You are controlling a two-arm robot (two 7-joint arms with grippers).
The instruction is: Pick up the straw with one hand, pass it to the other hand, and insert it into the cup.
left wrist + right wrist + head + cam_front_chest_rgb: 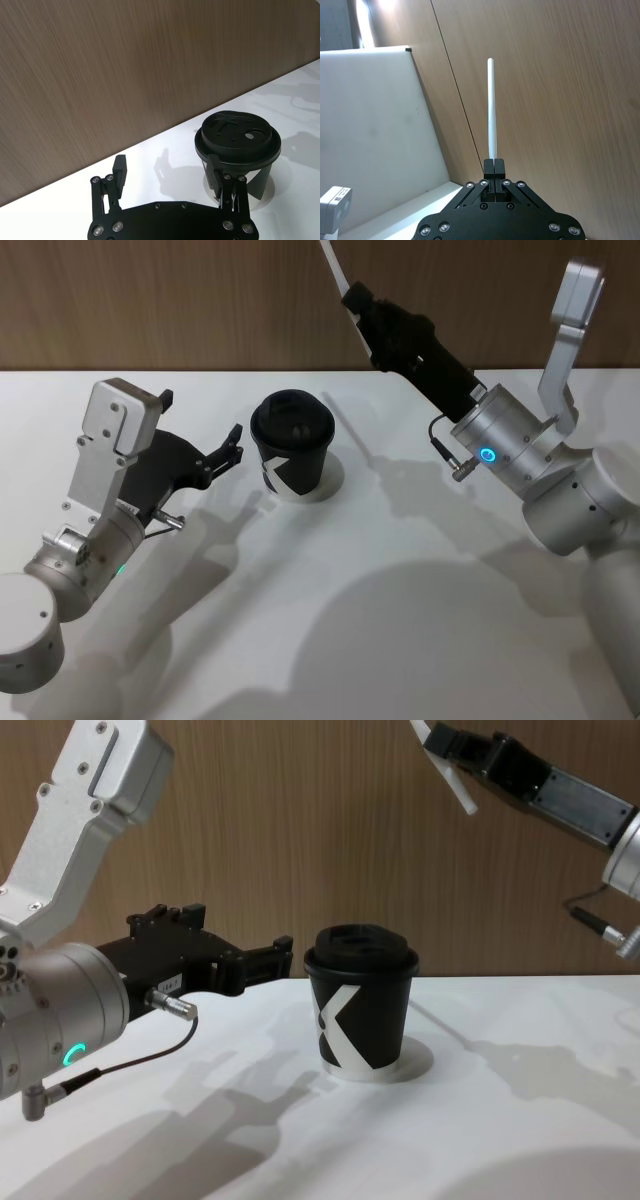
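Straw: thin, straight, plain white

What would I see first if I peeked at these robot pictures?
Probably the black cup with the big white K, standing in the middle of the white table. Next comes the thin white straw, pinched in the robot's right hand up in the air to the cup's right. The left hand is open beside the cup, on its other side.
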